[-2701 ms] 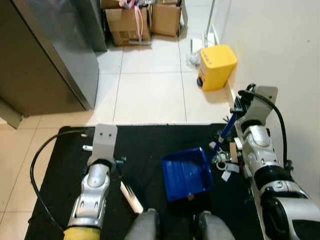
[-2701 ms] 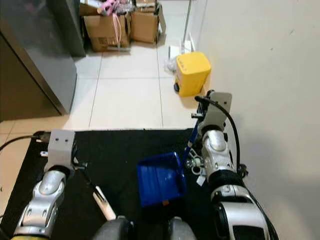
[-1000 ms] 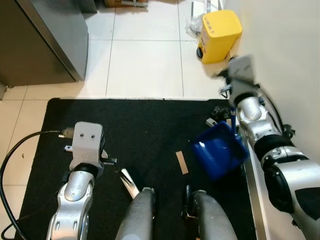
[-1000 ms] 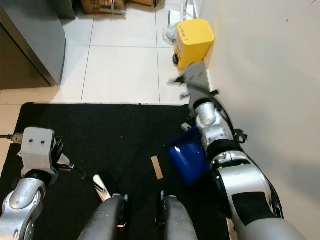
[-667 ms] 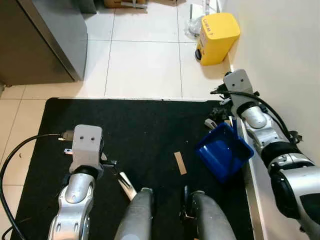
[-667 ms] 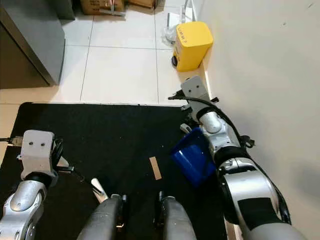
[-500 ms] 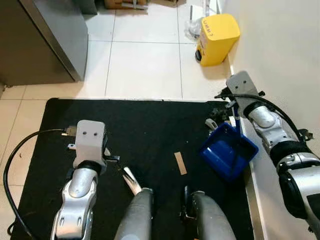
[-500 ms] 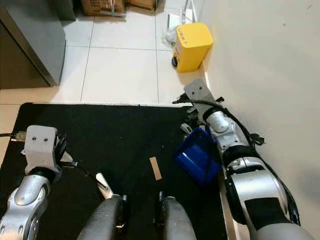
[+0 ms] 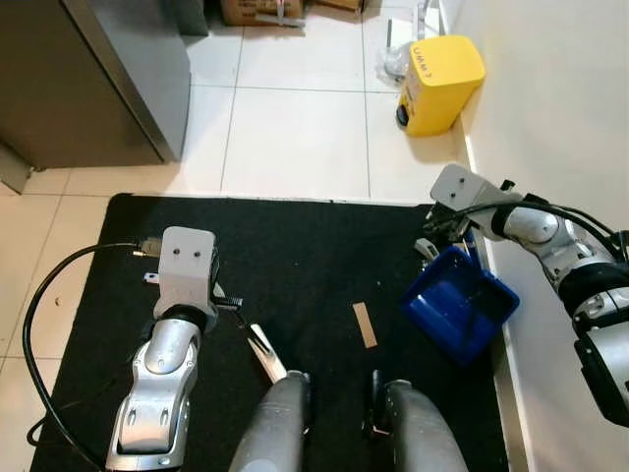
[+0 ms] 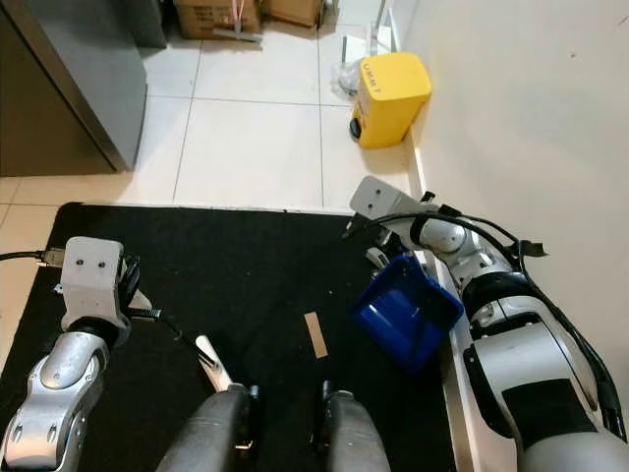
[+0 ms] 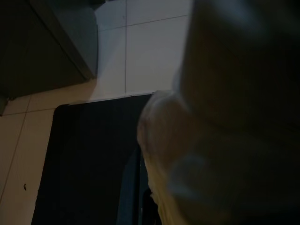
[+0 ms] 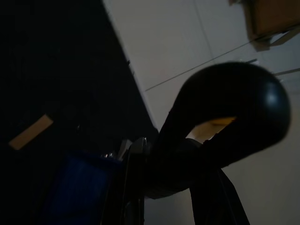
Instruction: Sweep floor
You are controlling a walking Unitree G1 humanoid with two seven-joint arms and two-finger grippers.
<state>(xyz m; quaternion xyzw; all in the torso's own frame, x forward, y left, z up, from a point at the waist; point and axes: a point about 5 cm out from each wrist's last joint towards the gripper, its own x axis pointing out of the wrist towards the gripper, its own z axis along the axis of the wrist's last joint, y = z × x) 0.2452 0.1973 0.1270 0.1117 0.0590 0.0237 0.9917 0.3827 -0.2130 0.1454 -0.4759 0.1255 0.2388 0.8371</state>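
A blue dustpan sits tilted at the right edge of the black mat, close to the wall. My right gripper is shut on its handle at the far end. The pan's blue body lies beyond one black finger in the right wrist view. A tan strip of debris lies on the mat left of the pan. My left gripper is shut on a small brush with a pale head, high over the mat. The brush is a blurred cream mass in the left wrist view.
A yellow bin stands by the wall beyond the mat. A grey cabinet rises at the far left, with cardboard boxes behind. My two legs stand at the mat's near edge. Small scraps lie by the mat's right edge.
The right gripper has carried the dustpan from the middle of the mat to its right edge by the wall, leaving the tan strip on the mat. The left arm barely moved.
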